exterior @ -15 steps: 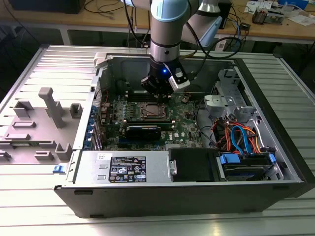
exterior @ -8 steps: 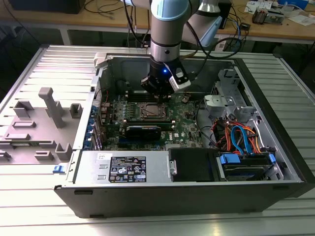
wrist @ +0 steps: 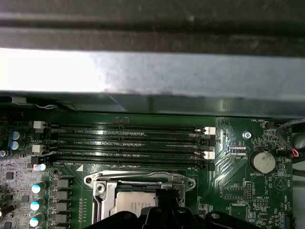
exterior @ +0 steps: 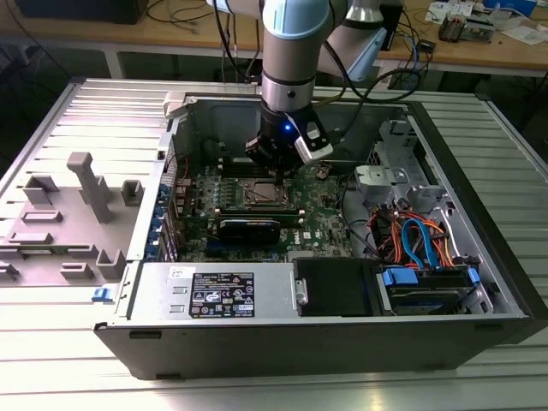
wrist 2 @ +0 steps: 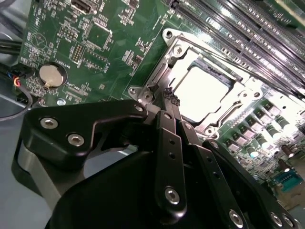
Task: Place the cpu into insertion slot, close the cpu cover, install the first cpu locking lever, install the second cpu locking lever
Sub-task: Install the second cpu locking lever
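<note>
The cpu (wrist 2: 205,90) lies flat in the insertion slot (exterior: 261,195) on the green board, its silver top showing. The cpu cover (wrist 2: 178,52) is down around it as a silver frame, also seen as the cover (wrist: 102,183) in the first wrist view. A thin wire lever (wrist: 143,174) runs along the socket's edge beside the memory slots. My gripper (wrist 2: 169,97) is shut, its black tips pressed together at the socket's corner, right at the frame's rim. I cannot tell whether they touch a lever. In the exterior view the gripper (exterior: 272,168) hangs just above the socket.
Long black memory slots (wrist: 128,143) lie beside the socket, a coin battery (wrist 2: 51,75) on the other side. The case wall (wrist: 152,71) rises close behind. A black card (exterior: 248,228), power supply (exterior: 223,295) and coloured cables (exterior: 411,235) fill the case. A grey fixture (exterior: 77,214) stands at the exterior view's left.
</note>
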`<move>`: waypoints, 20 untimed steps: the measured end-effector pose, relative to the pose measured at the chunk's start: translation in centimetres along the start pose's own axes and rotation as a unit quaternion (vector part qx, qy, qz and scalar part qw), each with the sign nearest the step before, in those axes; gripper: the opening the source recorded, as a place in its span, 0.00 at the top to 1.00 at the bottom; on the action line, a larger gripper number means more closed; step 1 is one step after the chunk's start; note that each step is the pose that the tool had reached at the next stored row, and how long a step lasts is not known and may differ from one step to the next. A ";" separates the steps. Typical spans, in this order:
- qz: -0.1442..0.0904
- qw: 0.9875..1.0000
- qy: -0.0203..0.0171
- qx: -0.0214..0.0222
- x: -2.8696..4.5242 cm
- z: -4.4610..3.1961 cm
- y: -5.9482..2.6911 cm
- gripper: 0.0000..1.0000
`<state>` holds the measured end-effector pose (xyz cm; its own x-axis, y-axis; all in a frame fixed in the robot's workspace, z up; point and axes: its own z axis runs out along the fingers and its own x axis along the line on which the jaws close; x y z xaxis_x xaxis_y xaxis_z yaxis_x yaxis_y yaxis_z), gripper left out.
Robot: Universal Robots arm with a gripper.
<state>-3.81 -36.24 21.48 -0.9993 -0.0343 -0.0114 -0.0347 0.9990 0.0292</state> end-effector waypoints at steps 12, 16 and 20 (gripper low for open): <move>0.000 1.000 0.000 0.000 0.01 -0.02 -0.42 0.89; 0.000 1.000 0.000 0.000 0.01 -0.27 -0.41 0.89; 0.000 1.000 0.000 0.000 0.00 -0.52 -0.41 0.89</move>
<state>-3.80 -36.66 21.99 -0.9993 -0.0346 -0.0114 -0.0349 0.9990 0.0292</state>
